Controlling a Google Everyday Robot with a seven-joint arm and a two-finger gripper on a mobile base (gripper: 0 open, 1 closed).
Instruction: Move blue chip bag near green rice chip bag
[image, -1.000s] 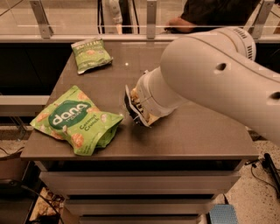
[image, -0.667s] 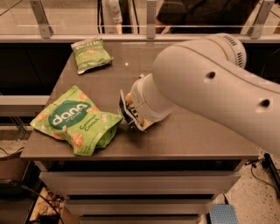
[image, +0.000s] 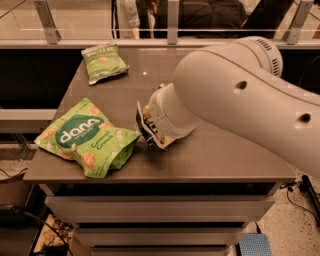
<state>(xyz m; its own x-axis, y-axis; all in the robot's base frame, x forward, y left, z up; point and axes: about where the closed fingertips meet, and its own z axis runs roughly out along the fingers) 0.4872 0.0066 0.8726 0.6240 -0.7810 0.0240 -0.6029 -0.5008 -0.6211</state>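
Green dana pouch (image: 85, 137) with orange crisps, just beside claw (image: 151, 131)

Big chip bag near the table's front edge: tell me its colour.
Bag is bright green with white lettering, camera view; gripper sits close beside it.

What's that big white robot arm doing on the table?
The robot's hand is low over the table, right beside the big green bag. A dark thing at its tip looks like the blue bag, mostly hidden. A small green bag lies at the far corner.
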